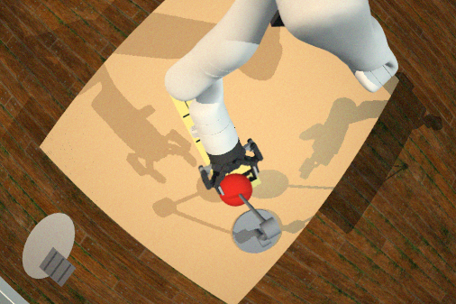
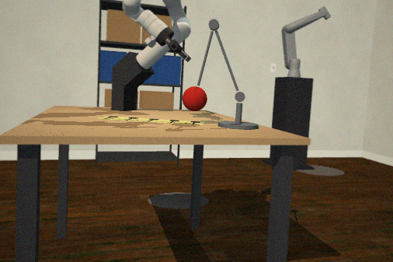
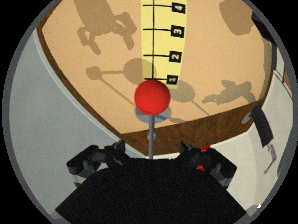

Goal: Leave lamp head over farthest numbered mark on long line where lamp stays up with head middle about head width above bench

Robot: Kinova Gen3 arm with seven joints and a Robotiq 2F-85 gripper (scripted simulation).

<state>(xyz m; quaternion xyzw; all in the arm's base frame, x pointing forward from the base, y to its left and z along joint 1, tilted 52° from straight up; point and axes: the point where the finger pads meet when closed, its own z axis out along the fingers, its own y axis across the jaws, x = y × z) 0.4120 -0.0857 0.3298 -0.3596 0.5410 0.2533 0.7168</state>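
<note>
The lamp has a grey round base [image 1: 257, 231] near the bench's edge, two thin grey links folded up to a high elbow [image 2: 213, 25], and a red ball head [image 1: 235, 189]. The head [image 2: 194, 98] hangs a little above the bench, over the near end of the yellow numbered strip [image 2: 151, 120]. In the wrist view the head [image 3: 153, 96] sits by the nearest mark of the strip [image 3: 164, 30]. My gripper [image 1: 231, 166] is open and empty. It is well above the head and to its left in the side view [image 2: 182, 53], apart from the lamp.
A dark pedestal [image 2: 126, 81] carries my arm at the back of the bench. A shelf rack [image 2: 141, 79] stands behind it. A second grey arm on a black pedestal [image 2: 292, 116] stands to the right, off the bench. The lamp's base is close to the bench's edge.
</note>
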